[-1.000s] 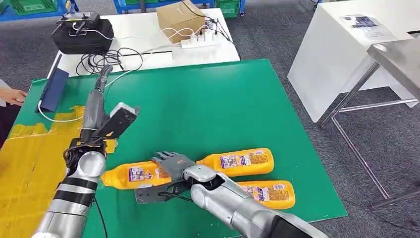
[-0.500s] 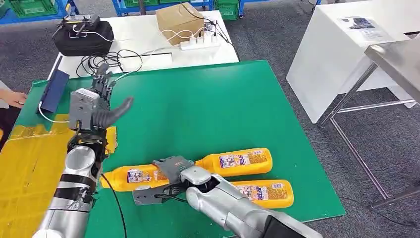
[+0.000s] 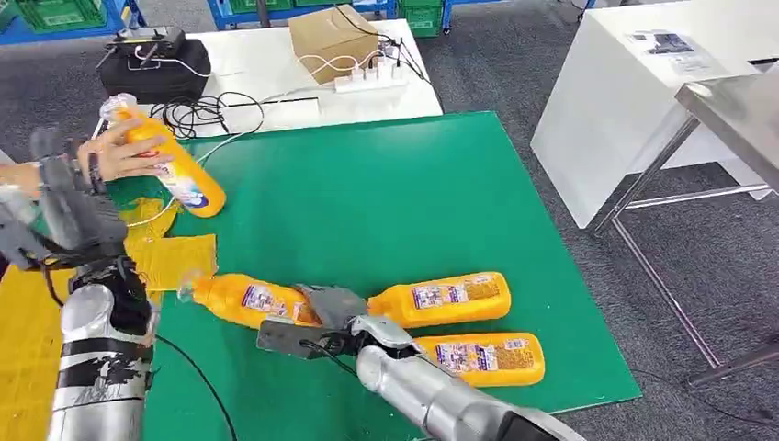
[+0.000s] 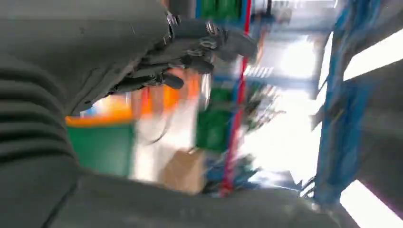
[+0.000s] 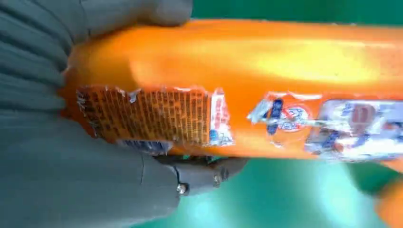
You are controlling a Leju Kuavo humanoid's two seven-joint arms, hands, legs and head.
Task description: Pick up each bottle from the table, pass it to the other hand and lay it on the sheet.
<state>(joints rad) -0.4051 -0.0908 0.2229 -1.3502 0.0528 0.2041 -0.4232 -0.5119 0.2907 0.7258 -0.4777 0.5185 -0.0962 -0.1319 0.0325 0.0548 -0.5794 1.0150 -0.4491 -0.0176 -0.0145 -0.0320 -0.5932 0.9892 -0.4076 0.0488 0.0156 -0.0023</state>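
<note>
Three orange bottles lie on the green table (image 3: 386, 193). My right hand (image 3: 317, 317) grips the left one, an orange bottle (image 3: 239, 299) (image 5: 247, 80), with the fingers over it. The two others (image 3: 445, 299) (image 3: 482, 358) lie to its right. My left hand (image 3: 60, 207) is raised and blurred at the left edge, fingers (image 4: 199, 47) apart, holding nothing. Just beyond it a person's hand (image 3: 110, 152) holds a fourth orange bottle (image 3: 174, 170) tilted above the table. The yellow sheet (image 3: 32, 322) covers the table's left side.
Behind the green table stands a white table with a black bag (image 3: 156, 64), a cardboard box (image 3: 335, 37), a power strip (image 3: 372, 78) and loose cables (image 3: 197, 115). A white table (image 3: 634, 101) and a metal table (image 3: 735, 106) stand to the right.
My left hand has swung left, away from the table's middle. A person's hand has brought an orange bottle in at the far left. The bottle in my right hand has turned, neck end farther away.
</note>
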